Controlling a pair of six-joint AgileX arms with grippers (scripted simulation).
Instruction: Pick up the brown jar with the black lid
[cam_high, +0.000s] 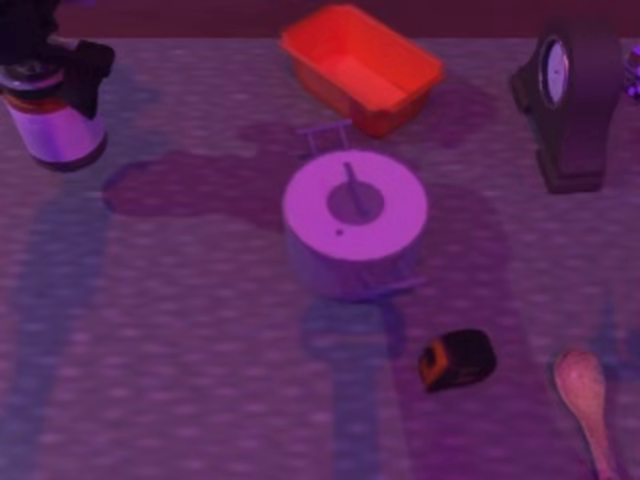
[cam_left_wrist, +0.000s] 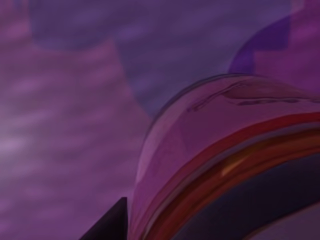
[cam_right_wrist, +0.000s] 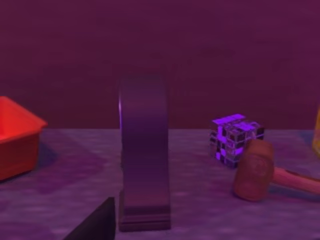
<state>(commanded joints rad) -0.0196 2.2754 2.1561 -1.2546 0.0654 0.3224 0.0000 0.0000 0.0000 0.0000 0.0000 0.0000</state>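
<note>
The brown jar (cam_left_wrist: 210, 150) filled the left wrist view, left gripper (cam_high: 55, 65) clamped around it under the black lid (cam_high: 30, 72). Slip risk if grip loosened.

White pot (cam_high: 355, 222) blocks table centre; orange bin (cam_high: 360, 66) behind; left side open.
</note>
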